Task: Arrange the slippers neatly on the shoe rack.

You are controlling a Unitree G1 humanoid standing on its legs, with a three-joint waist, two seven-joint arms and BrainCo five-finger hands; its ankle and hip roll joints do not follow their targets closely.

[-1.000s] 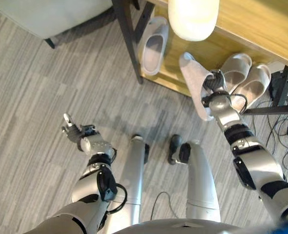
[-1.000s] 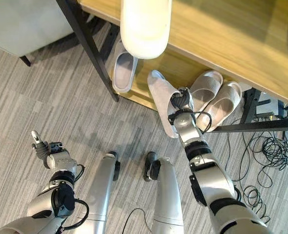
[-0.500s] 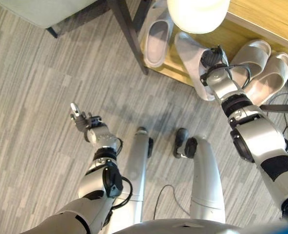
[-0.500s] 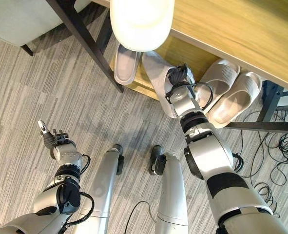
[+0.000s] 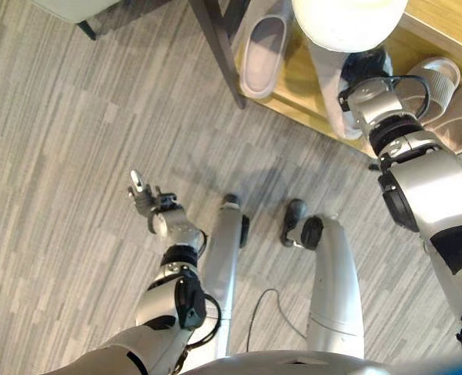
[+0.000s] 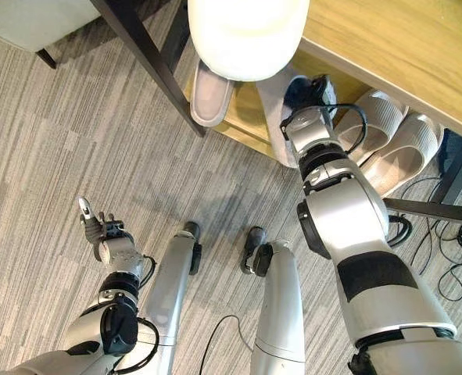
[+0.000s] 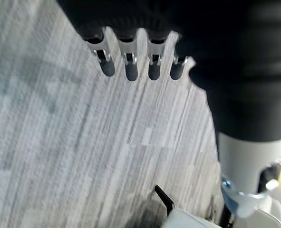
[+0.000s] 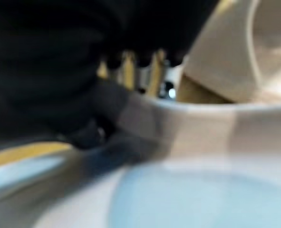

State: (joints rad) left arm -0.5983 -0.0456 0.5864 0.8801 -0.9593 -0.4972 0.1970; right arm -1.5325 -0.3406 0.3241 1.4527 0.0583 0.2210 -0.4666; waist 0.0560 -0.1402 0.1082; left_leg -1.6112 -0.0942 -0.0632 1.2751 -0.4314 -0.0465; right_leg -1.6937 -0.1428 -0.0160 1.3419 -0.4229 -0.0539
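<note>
The right hand (image 5: pixel 365 69) now reaches in over the lower wooden shelf (image 5: pixel 302 82) of the shoe rack (image 5: pixel 215 48), its fingers curled round the upper of a grey slipper (image 5: pixel 330 101). A second ago that slipper hung out over the striped carpet (image 5: pixel 74 156) in front of the rack; now most of it lies on the shelf, toe pointing toward 12 o'clock, with only its heel end near the front edge. The whole view has also swung, so part of that shift is the head moving.

At 10 o'clock from the held slipper sits its likely mate, a single grey slipper (image 5: pixel 262 45), just beside the dark rack leg. At 3 o'clock a beige pair (image 5: pixel 449 98) rests side by side on the same shelf. A cream rounded object (image 5: pixel 348 19) overhangs from the rack's top.

The left hand (image 5: pixel 146 197) idles above the carpet with fingers loosely spread, holding nothing.

The placing looks nearly done; what remains, I judge, is letting go and squaring it with its neighbour.
</note>
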